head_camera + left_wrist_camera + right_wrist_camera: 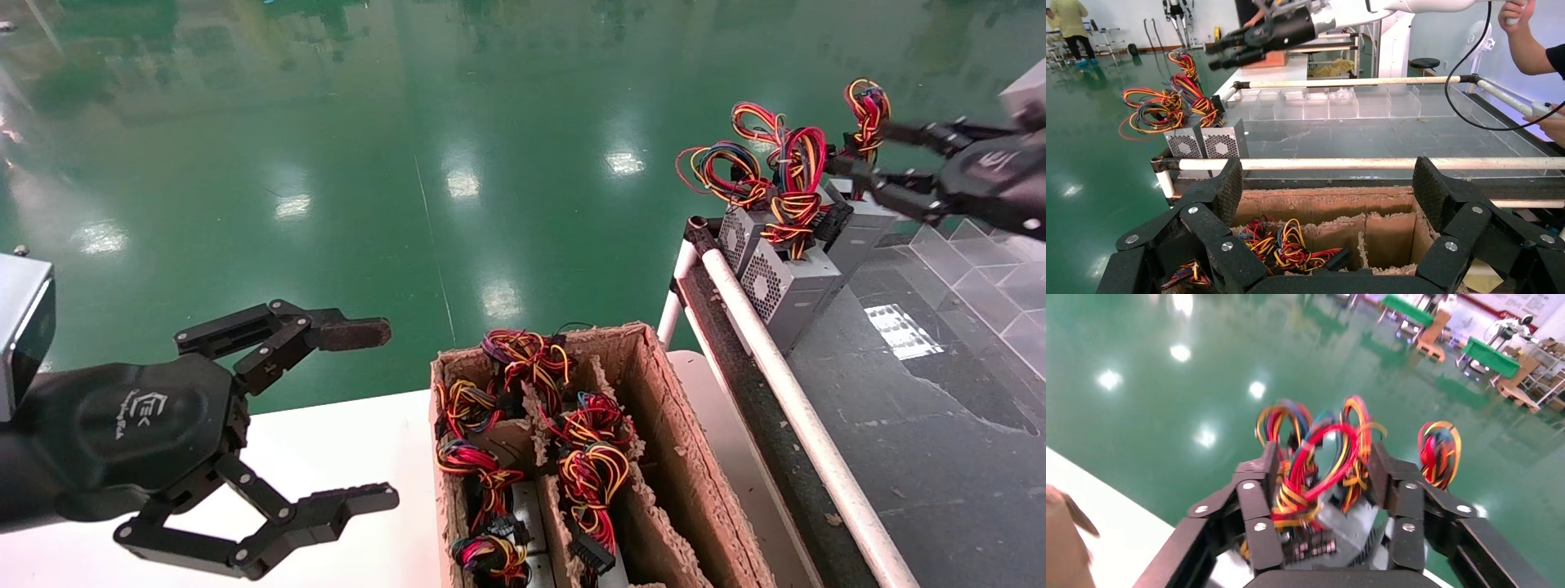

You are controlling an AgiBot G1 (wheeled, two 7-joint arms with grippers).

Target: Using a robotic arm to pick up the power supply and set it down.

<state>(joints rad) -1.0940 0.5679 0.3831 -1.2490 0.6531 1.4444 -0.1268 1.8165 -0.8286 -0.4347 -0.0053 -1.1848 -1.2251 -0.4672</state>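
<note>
The power supply is a grey metal box standing on the dark belt beside two similar boxes. My right gripper hovers just above it, open. In the right wrist view its fingers stand on either side of the red and yellow wire bundle, with the grey box below them. I cannot tell whether the fingers touch the wires. My left gripper hangs open with nothing in it over the white table, near the cardboard box. The same left gripper faces that box.
The cardboard box holds several more wired supplies between dividers. A white rail edges the dark belt. Clear plastic dividers stand behind. A person's arm with a cable is beyond the belt.
</note>
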